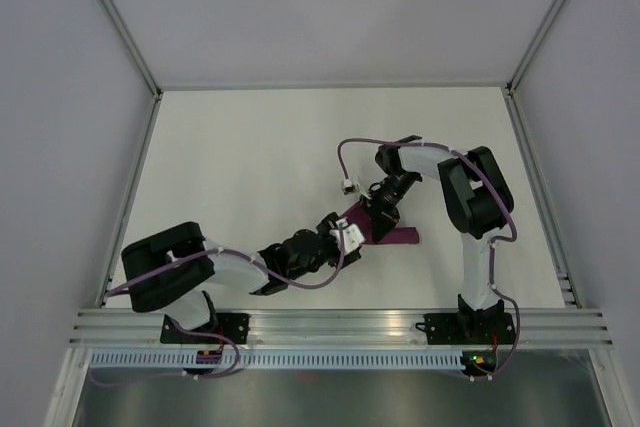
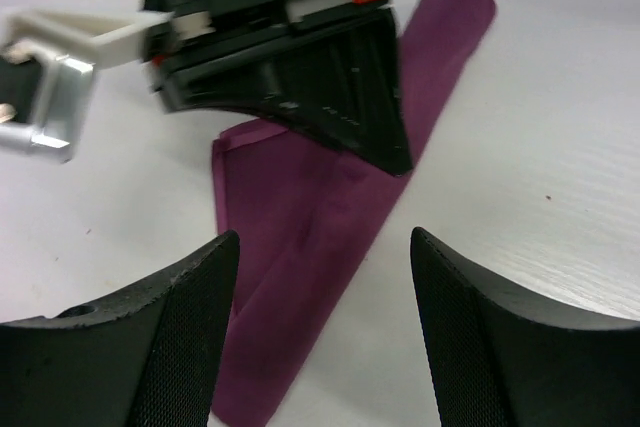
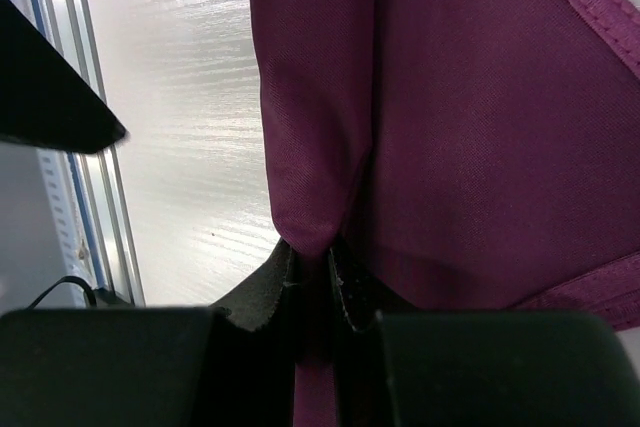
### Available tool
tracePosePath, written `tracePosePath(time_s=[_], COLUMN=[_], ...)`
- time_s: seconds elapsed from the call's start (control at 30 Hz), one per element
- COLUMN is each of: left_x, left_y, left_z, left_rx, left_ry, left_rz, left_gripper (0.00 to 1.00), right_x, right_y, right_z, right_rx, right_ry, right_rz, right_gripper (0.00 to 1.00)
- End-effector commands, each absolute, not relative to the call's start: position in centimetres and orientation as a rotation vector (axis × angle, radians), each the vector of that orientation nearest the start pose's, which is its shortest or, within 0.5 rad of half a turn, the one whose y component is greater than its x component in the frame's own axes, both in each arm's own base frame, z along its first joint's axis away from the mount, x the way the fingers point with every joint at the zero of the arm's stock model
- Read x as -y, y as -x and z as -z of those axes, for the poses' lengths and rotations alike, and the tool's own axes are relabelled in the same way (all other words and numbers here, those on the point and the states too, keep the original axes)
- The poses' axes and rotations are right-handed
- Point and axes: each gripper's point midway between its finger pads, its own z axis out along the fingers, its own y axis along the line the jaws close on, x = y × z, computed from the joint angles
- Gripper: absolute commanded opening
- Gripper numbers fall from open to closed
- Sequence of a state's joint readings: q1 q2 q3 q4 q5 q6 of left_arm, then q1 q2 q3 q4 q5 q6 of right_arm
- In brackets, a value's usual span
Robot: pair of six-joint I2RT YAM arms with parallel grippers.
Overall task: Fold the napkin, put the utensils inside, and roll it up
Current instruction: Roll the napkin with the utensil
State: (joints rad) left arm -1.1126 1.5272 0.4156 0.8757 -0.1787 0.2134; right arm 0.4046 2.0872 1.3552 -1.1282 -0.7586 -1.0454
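The dark magenta napkin [image 1: 392, 235] lies bunched and partly folded on the white table, between the two grippers. My right gripper [image 1: 380, 215] is shut on a pinched fold of it; the right wrist view shows the cloth [image 3: 480, 117] clamped between the black pads [image 3: 262, 292]. My left gripper [image 1: 345, 237] is open and empty, its fingers [image 2: 150, 337] spread above the napkin. The left wrist view also shows the right gripper's black body [image 2: 300, 57] pressing down on the cloth. No utensils are in view.
An aluminium rail [image 1: 340, 325] runs along the table's near edge, also seen in the right wrist view [image 3: 75, 137]. Grey walls enclose the table on the left, the back and the right. A purple cable [image 1: 350, 152] loops off the right arm.
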Motion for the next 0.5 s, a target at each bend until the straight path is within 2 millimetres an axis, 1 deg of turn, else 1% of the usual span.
tracePosePath(time_s=[0.0,0.03,0.07,0.13,0.17,0.23,0.27,0.33,0.47], left_x=[36.6,37.5,37.8,38.8,39.0,39.4,39.4,39.7,40.0], left_y=[-20.9,-20.8,-20.6,-20.3,-20.3,-20.6,-20.9,-21.3,-21.2], left_z=[-8.7,-8.9,-7.6,-7.3,-6.5,-6.2,-5.3,-5.2,-4.0], left_rx=[-1.377,-1.359,-1.356,-1.331,-1.338,-1.334,-1.338,-1.338,-1.347], left_ry=[-1.191,-1.21,-1.259,-1.298,-1.319,-1.319,-1.339,-1.331,-1.36], left_rz=[0.355,0.355,0.328,0.334,0.326,0.314,0.285,0.266,0.265], left_gripper=[0.74,0.74,0.74,0.74,0.74,0.74,0.75,0.75,0.75], right_x=[-18.1,-18.1,-18.0,-18.0,-17.9,-17.8,-17.8,-17.6,-17.4], right_y=[-23.1,-23.2,-23.2,-23.1,-23.2,-23.2,-23.1,-23.2,-23.3], right_z=[2.2,2.2,2.4,2.5,2.5,2.6,2.7,2.8,2.9], right_rx=[-2.338,-2.339,-2.345,-2.35,-2.356,-2.359,-2.363,-2.363,-2.374], right_ry=[1.926,1.924,1.921,1.921,1.917,1.916,1.917,1.917,1.905], right_rz=[-1.127,-1.127,-1.127,-1.132,-1.131,-1.13,-1.131,-1.126,-1.127], right_gripper=[0.04,0.04,0.04,0.04,0.04,0.04,0.04,0.04,0.04])
